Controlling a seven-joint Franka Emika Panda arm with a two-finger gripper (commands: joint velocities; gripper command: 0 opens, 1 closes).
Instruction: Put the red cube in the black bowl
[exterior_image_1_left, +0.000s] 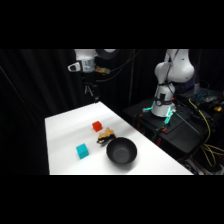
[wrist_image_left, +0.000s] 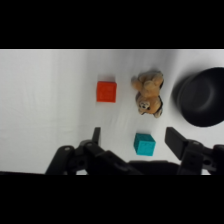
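My tool (wrist_image_left: 132, 142) hangs high above the bench (exterior_image_1_left: 65, 135) with its fingers spread apart and nothing between them. The red cube (wrist_image_left: 106, 91) rests on the bench, apart from the black bowl (wrist_image_left: 200, 97), with a small tan stuffed toy animal (wrist_image_left: 148, 92) lying between them and a teal cube (wrist_image_left: 144, 144) nearer my fingers. To grasp well, I should centre over the red cube, square my fingers to two opposite flat faces, and descend straight, keeping clear of the toy. The cube is small, bright red-orange and plain-faced.
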